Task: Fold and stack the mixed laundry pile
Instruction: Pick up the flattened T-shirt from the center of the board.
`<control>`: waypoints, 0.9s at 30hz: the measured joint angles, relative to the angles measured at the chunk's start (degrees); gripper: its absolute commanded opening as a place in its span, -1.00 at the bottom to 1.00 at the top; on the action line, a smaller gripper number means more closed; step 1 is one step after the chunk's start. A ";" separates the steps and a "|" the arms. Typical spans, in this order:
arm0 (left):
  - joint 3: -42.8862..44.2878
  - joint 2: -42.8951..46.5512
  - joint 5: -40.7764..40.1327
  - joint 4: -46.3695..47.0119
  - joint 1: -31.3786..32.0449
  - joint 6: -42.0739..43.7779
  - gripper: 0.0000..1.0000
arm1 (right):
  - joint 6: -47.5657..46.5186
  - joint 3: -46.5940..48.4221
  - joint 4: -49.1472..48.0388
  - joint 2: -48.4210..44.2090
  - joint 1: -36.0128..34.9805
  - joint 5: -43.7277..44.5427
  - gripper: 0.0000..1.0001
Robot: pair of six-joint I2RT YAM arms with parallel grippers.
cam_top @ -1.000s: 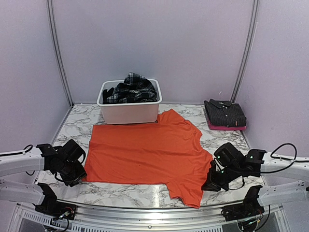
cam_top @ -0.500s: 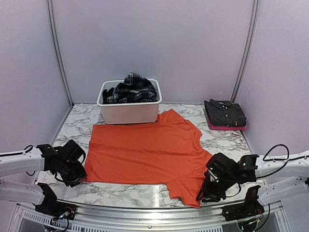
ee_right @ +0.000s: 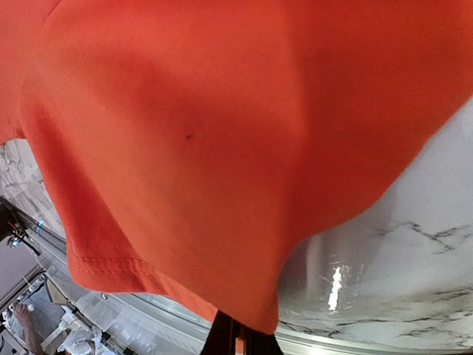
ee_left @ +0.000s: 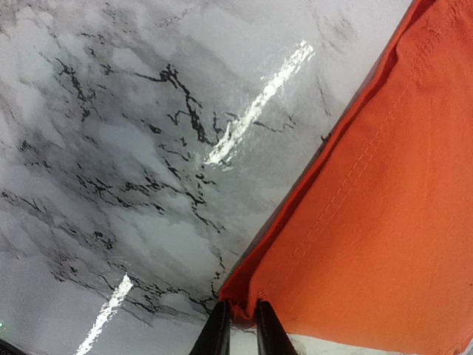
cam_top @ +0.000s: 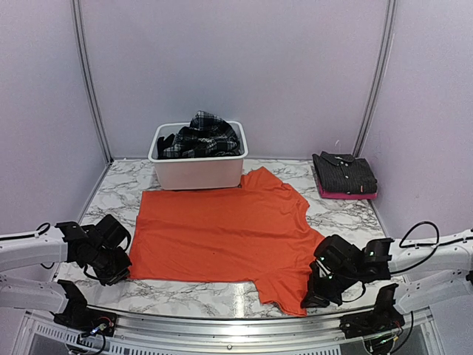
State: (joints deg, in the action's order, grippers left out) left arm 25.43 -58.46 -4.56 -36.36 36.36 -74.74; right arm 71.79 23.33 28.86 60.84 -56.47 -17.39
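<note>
Two arms reach in from the near edge of the marble desk (cam_top: 118, 194), one at each near corner of the shirt (cam_top: 222, 237). The orange shirt lies spread flat at the desk's centre, with its collar toward 3 o'clock and its hem toward 9.

At 8 o'clock of the shirt, the left pincer (cam_top: 124, 275) sits low at the hem corner. In the left wrist view its fingers (ee_left: 218, 333) stand almost together, and the corner of the orange cloth (ee_left: 369, 222) is tucked between them, so the left pincer (ee_left: 242, 334) has the hem corner nipped. The rest of the hem lies flat on the marble.

At 5 o'clock, the right pincer (cam_top: 309, 301) is down at the near sleeve. In the right wrist view it (ee_right: 238, 339) is closed tight, and the sleeve's edge (ee_right: 185, 148) runs down into its tips, pinched there. Cloth hangs in a loose curve above the shiny desk top.

Beyond the shirt at 12 o'clock stands a white tub (cam_top: 198, 174), just touching the far edge of the shirt. A plaid skirt (cam_top: 207, 133) is heaped in it and rises above the rim.

Well apart at 2 o'clock, near the right wall, a folded grey garment (cam_top: 344, 171) rests on a folded pink garment (cam_top: 347, 194).
</note>
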 measured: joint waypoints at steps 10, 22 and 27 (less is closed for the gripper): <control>-0.02 4.02 2.45 -0.59 -0.04 -0.35 -1.00 | 0.66 0.52 1.73 -3.96 -4.35 1.07 -1.00; 3.39 10.21 2.58 -8.61 -0.04 -1.38 -1.00 | 5.97 9.29 7.28 -11.08 -9.86 5.81 -1.00; 7.76 10.40 1.44 -10.84 -0.04 -1.68 -1.00 | 7.65 12.13 11.17 -13.94 -9.90 9.18 -1.00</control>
State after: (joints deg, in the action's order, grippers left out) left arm 33.19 -48.05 -3.11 -47.20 36.32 -76.42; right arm 79.44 35.46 40.03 46.89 -66.37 -8.21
